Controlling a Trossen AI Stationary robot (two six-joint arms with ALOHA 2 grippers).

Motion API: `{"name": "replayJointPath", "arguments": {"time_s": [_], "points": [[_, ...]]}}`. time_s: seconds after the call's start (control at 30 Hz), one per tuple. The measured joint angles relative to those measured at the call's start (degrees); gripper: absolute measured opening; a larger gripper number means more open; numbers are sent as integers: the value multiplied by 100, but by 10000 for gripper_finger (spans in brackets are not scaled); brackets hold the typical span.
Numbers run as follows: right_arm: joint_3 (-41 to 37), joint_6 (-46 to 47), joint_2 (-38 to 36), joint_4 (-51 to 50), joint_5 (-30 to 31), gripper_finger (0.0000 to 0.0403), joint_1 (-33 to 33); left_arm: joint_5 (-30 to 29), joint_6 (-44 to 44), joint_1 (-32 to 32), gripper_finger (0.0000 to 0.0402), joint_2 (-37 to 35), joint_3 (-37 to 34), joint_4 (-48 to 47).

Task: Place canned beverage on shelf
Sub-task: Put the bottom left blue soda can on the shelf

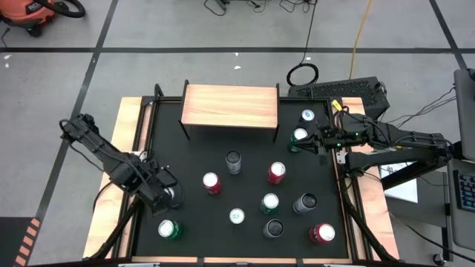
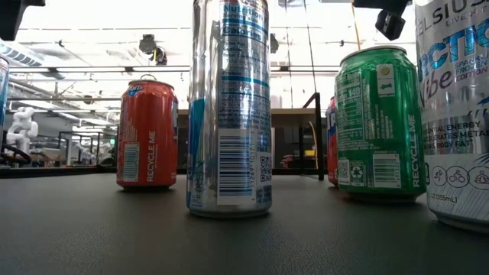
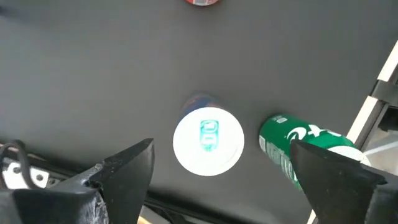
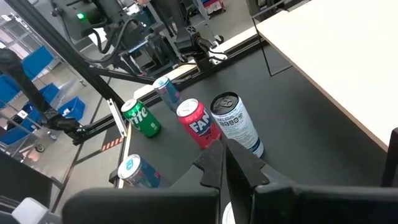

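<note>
Risk: your left gripper [image 3: 214, 171], jaws wide and empty, hovers over silver-topped can [image 3: 208, 140] lower left in high view; green can [image 3: 292, 146] just beside could tip. Shelf [image 1: 231, 105] upper centre, bare. Right gripper [image 1: 320, 139] closed, empty.

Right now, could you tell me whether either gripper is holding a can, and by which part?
Nothing is held. The left gripper is open above an upright can, its fingers apart from it. The right gripper is shut with nothing between its fingers.
</note>
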Motion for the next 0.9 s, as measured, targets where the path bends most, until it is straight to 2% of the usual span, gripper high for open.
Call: {"name": "replayJointPath", "arguments": {"time_s": [0.5,0.9], "points": [[0,-78,2,-120,13,0,-1,-155,-14,-159,363,22,-476,283],[0,-187,2,-134,17,0,-1,-331,112,-213,363,22,-485,321]]}}
